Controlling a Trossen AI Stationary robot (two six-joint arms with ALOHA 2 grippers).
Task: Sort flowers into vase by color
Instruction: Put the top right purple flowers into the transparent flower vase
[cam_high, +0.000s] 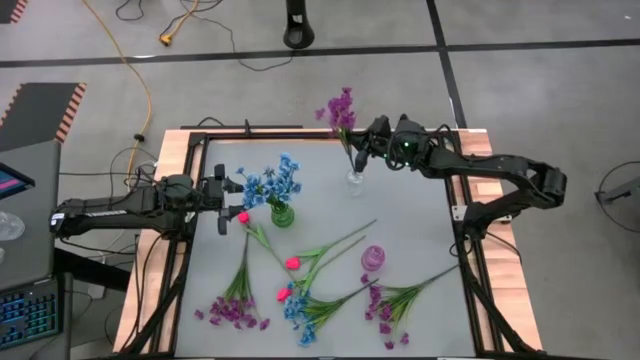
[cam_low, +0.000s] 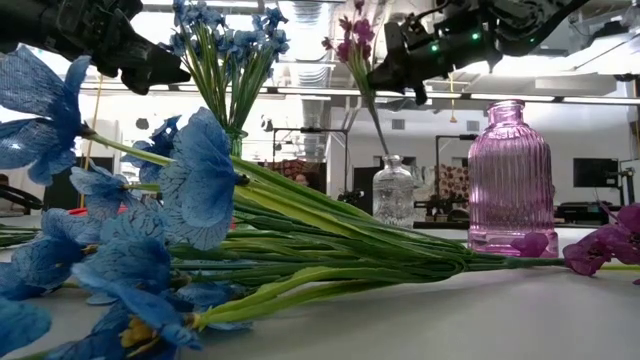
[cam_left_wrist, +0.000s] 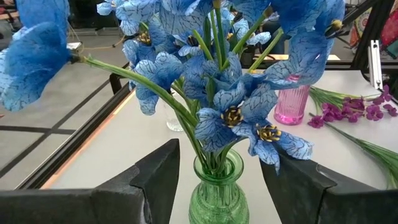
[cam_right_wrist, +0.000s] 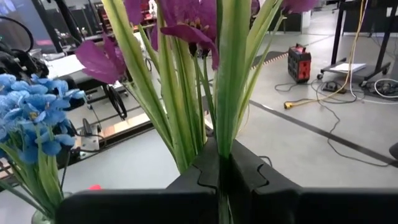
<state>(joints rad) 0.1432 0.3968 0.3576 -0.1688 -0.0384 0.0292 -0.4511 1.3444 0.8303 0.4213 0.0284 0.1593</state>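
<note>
A purple sprig (cam_high: 342, 108) stands upright in my right gripper (cam_high: 362, 140), which is shut on it above the clear glass vase (cam_high: 355, 180) near the table's far edge. A bunch of blue flowers (cam_high: 272, 183) stands in the green vase (cam_high: 282, 214). My left gripper (cam_high: 232, 200) is open, level, just left of that vase and apart from it; in the left wrist view the green vase (cam_left_wrist: 217, 196) shows beyond the spread fingers. The pink vase (cam_high: 373, 258) holds nothing. Pink-red buds (cam_high: 291, 263), purple sprigs (cam_high: 236, 311) and a blue sprig (cam_high: 300, 315) lie flat on the table's near half. My right gripper (cam_right_wrist: 219, 158) pinches the purple sprig's bundled green stems (cam_right_wrist: 221, 118) between its two fingers, below the blossoms. The fingers come level from the table's right side, across the stems. The sprig hangs upright, and its lower stem (cam_low: 378, 125) runs down into the clear vase's neck (cam_low: 391, 160).
Loose sprigs cover the near half of the table around the pink vase (cam_low: 510, 180). A wooden rim (cam_high: 172, 180) and black rails frame the grey mat. Open mat lies between the green vase and the clear vase. Cables run over the floor beyond the far edge.
</note>
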